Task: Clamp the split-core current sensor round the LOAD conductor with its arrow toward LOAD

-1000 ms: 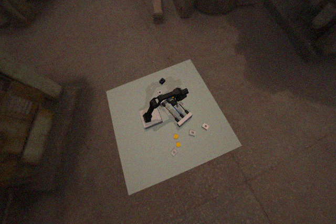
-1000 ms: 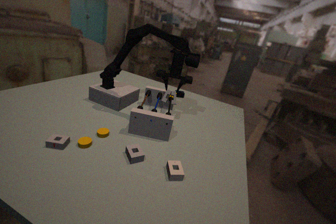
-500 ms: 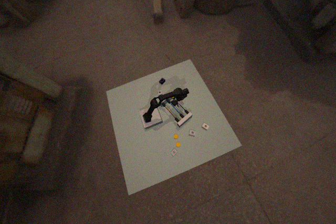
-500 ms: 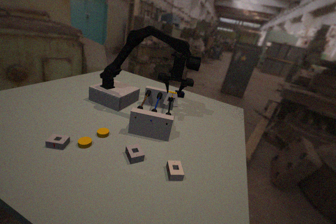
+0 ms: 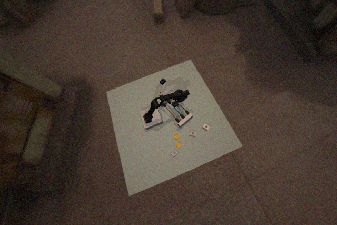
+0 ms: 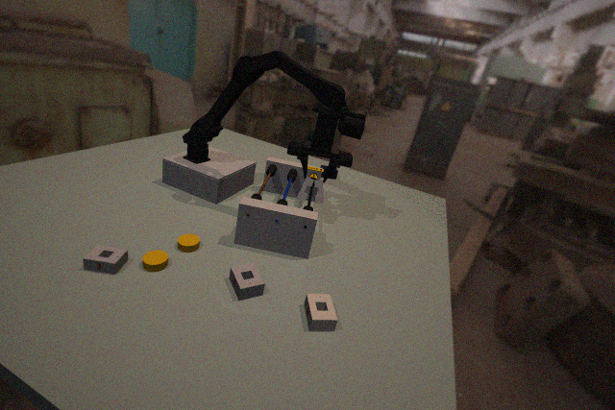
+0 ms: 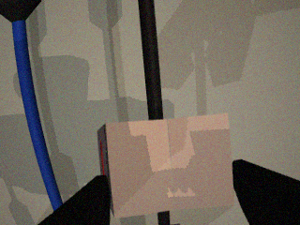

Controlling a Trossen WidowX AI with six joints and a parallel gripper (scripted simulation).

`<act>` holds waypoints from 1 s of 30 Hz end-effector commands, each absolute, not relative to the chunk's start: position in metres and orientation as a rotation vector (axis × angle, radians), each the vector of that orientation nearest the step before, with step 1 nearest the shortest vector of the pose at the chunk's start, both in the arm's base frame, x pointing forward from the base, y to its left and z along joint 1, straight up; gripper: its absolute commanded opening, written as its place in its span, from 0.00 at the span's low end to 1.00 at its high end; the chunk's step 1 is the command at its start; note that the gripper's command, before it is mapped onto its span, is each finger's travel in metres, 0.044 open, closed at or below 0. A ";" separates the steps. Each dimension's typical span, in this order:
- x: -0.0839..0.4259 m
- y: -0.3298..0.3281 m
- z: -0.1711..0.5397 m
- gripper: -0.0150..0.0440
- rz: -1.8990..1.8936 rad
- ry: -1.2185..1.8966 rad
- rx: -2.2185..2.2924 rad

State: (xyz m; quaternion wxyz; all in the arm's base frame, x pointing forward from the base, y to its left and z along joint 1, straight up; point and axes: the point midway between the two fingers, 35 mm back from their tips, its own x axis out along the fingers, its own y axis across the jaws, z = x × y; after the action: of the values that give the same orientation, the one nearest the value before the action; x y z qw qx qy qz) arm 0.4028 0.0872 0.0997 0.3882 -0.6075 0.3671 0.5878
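Note:
My gripper [image 5: 175,104] [image 6: 313,180] [image 7: 172,178] is shut on the pale split-core sensor [image 7: 133,173] [image 6: 318,192], one finger on each side. In the wrist view the sensor's flat back faces me with its middle seam, and a red mark shows on its left side. The black conductor [image 7: 150,61] [image 6: 311,198] runs under the sensor, coming out at its top and bottom edges. The jaws face away from the wrist camera, so how far they surround the conductor is hidden. A yellow marker [image 6: 314,168] stands over the black conductor's far end; its lettering is too small to read.
The blue conductor [image 6: 287,188] [image 7: 28,94] and brown conductor [image 6: 264,182] run alongside, left of the black one. A front block [image 6: 275,234] [image 5: 185,119] and a back block [image 6: 279,185] carry them. Several pale square pieces and two yellow discs [image 6: 188,242] [image 6: 155,260] lie in front.

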 end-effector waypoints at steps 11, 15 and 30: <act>0.402 0.087 0.084 0.25 1.497 0.936 -1.546; 0.402 0.087 0.084 0.25 1.497 0.936 -1.546; 0.402 0.087 0.084 0.25 1.497 0.936 -1.546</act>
State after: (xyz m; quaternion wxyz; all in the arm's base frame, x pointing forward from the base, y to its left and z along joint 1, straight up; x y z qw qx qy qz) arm 0.4020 0.0869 0.0833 0.3869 -0.6072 0.3681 0.5883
